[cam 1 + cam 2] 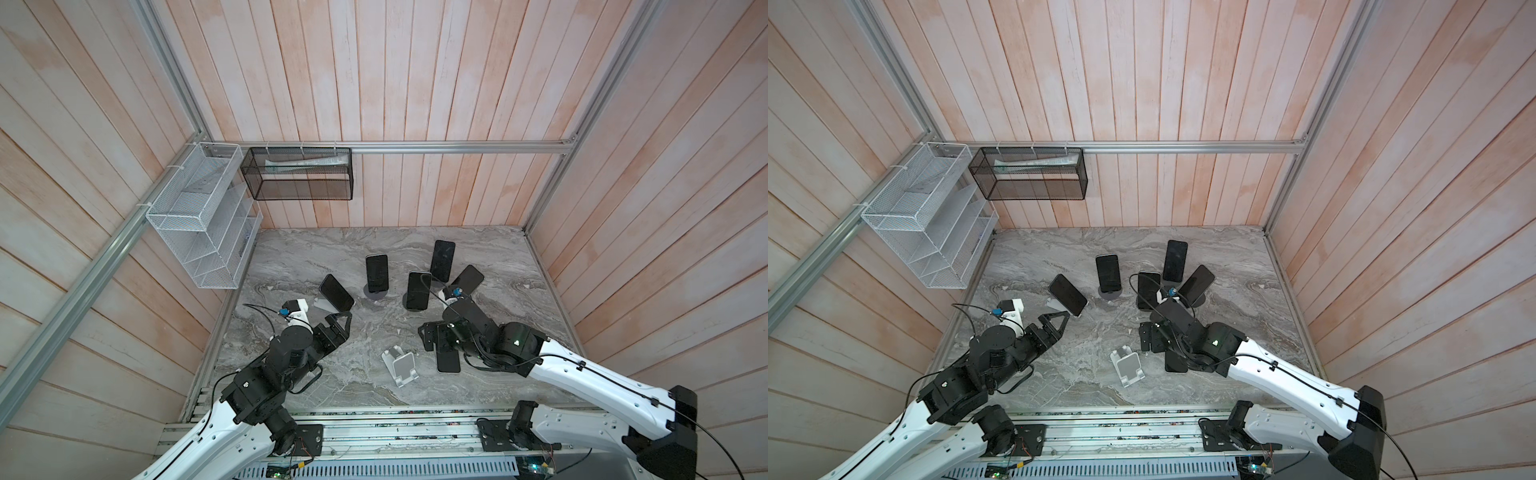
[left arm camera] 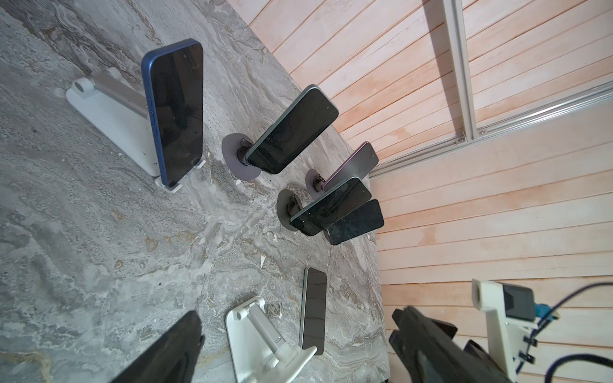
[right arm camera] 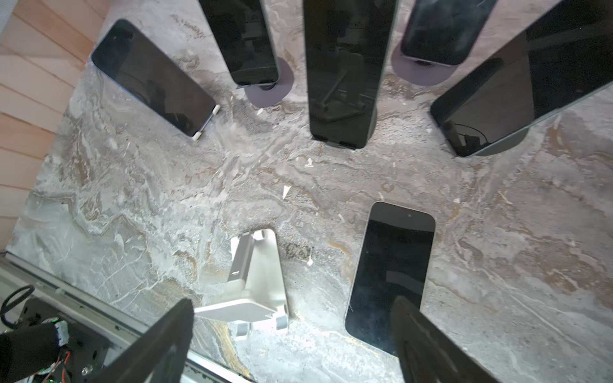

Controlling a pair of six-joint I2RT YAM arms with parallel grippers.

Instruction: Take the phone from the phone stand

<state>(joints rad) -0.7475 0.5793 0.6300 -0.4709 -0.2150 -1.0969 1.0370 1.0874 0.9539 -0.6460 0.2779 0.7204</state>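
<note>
**Tabletop** (image 1: 307, 253): the grey marble surface is carrying six phones and their stands.

**Task item:** the flat phone (image 3: 391, 272) is lying screen up on the tabletop, off any stand. The empty white stand (image 3: 255, 282) is sitting just beside it, on its left in both top views. A strip of bare marble is showing between the two.

**Right end effector** (image 3: 292, 300): it is hanging low over the flat phone with its jaws spread wide, gripping nothing. In the right wrist view one finger (image 3: 428, 341) is overlapping the near end of the phone. Whether it is touching the glass cannot be told. In both top views the arm is covering the far part of the phone.

**Left end effector** (image 1: 343, 326): it is hovering with its jaws wide and carrying nothing. Its tips are pointing toward the blue phone (image 2: 179, 112), near it but apart from it. That phone is leaning on a white folding stand (image 2: 106, 109), with its lower edge sitting behind two small lips.

**Other phones:** four more are standing on dark stands behind the two arms.
- The green-edged phone (image 1: 377, 272) is standing left of the others.
- The centre phone (image 1: 418, 290) is standing nearest the right arm.
- The rear phone (image 1: 442, 259) is standing farthest back.
- The tilted phone (image 1: 467, 279) is leaning out to the right.

**Walls:** a white mesh rack (image 1: 199, 216) and a black mesh basket (image 1: 299, 174) are hanging from the frame rails at the rear left corner.
</note>
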